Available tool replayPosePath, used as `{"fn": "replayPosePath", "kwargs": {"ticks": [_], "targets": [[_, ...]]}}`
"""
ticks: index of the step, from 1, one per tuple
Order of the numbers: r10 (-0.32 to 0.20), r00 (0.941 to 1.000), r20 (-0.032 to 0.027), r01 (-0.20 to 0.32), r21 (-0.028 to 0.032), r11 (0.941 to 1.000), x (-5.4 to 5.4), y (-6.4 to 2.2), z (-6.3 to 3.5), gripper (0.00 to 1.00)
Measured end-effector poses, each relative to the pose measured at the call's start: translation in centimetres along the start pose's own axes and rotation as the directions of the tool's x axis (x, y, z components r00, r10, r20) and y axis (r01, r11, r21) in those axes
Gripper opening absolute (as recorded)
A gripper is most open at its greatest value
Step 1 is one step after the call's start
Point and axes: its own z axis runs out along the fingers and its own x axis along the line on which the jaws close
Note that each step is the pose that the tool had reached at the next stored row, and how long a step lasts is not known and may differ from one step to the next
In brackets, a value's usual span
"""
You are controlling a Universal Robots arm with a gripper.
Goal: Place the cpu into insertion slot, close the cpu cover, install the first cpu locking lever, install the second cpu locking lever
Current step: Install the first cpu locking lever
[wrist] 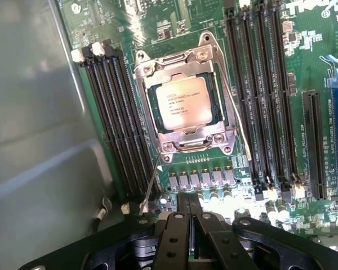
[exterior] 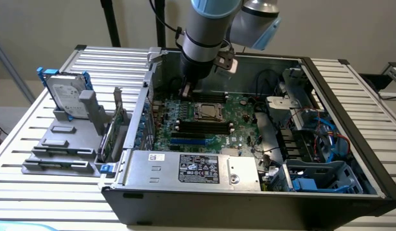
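The cpu is seated in the insertion slot and the cpu cover is lowered. Both locking levers appear unlatched. The claw is closed on nothing.

arm stands near vertical at top of exterior view: grey tube w/ pale blue joint caps, wrist section bent off toward the exterior view's right. gripper hangs under it, slim & dark, pointing down at a slight tilt. in wrist view the two black fingers sit pressed together, no gap btwn tips, nothing held.
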Motion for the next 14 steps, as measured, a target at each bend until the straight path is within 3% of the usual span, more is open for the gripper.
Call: {"fn": "replayPosePath", "kwargs": {"ticks": [3, 6, 10, 14], "targets": [[0.042, 0.9991, -0.0062, -0.042, -0.0016, 0.9991, 0.0, 0.0, 0.01, 0.11], [0.075, 0.9972, -0.0096, -0.075, 0.0027, 0.9972, -0.01, 0.0, 0.05, 0.11], [0.093, 0.9956, -0.0074, -0.093, 0.0142, 0.9956, -0.1, -0.19, 0.2, 0.11], [0.099, 0.995, -0.0055, -0.099, 0.0215, 0.9948, -0.3, -0.81, 0.37, 0.11]]}}
